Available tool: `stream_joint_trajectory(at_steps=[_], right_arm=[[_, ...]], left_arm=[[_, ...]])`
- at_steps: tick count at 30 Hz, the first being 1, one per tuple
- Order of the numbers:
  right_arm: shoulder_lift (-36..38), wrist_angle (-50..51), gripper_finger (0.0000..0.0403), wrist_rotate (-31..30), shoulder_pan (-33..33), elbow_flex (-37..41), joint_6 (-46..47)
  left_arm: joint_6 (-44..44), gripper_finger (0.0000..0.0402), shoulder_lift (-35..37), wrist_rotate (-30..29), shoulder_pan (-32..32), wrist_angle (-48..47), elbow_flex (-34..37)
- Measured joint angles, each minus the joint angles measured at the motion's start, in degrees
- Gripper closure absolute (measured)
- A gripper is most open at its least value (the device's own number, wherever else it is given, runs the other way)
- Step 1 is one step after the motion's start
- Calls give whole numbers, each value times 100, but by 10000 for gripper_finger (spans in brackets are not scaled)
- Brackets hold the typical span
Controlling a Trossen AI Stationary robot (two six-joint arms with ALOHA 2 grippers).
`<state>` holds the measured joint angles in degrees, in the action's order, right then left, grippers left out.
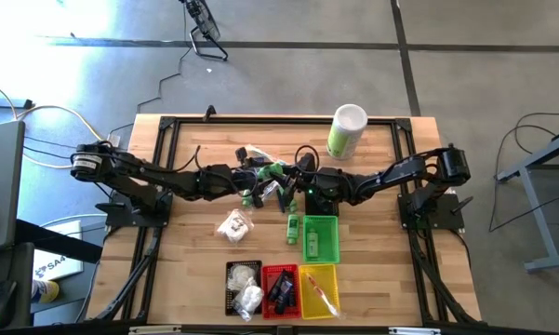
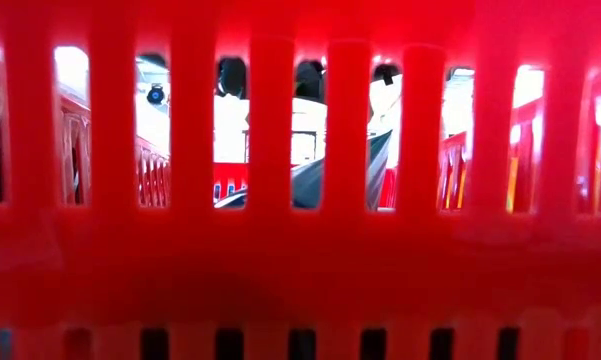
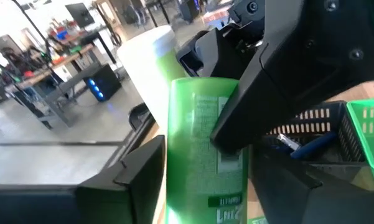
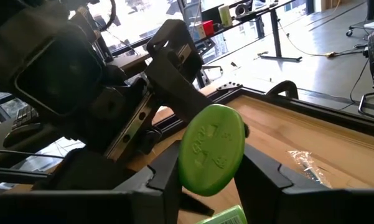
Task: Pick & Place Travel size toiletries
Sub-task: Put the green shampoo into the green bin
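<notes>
Grey concrete floor surrounds a pale wood-plank table (image 1: 195, 270) framed in black rails. Both arms reach in and meet near the table's middle.

Containers, front edge of the table: black basket (image 1: 243, 289) holds a white crinkly pouch (image 1: 248, 298). Red basket (image 1: 280, 290) just beside it holds dark tubes (image 1: 282, 290), detail too small to tell. Yellow basket (image 1: 318, 290) holds a thin clear-wrapped stick (image 1: 322, 294). Green basket (image 1: 320, 238), set behind the yellow one, holds one small green bottle (image 1: 312, 245). All four are slotted plastic, rectangular. The low view is filled by the red basket's slotted wall.

Loose on the table: another white crinkly pouch (image 1: 234, 225) left of centre; a green bottle (image 1: 291, 229) just beside the green basket; a clear-wrapped item (image 1: 252, 154) behind the arms. Tall green-and-white canister (image 1: 346, 131) stands at the back, cylindrical, smooth.

Left gripper (image 1: 257, 185) opens around one green bottle (image 3: 205, 155) held by the right gripper, above the table's middle. Left wrist view: bottle upright between the left fingers (image 3: 140, 171), label printed, glossy plastic. Right wrist view: its oval flat green base (image 4: 211, 148) sits between the right fingers (image 4: 165, 177), with embossed markings on the base.
</notes>
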<state>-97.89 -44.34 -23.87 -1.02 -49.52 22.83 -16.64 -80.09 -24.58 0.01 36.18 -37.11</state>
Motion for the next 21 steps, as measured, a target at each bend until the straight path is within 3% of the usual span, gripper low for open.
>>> stream_joint_trajectory(at_steps=[8,15,21], right_arm=[[0,79,285,-5,0,0,-51],[480,1107,291,-26,0,7,-103],[1359,2591,289,-5,-49,3,27]], left_arm=[[119,118,0,-2,0,-1571,-680],[152,120,22,-6,0,-1817,-714],[152,123,22,-9,0,-1840,-714]])
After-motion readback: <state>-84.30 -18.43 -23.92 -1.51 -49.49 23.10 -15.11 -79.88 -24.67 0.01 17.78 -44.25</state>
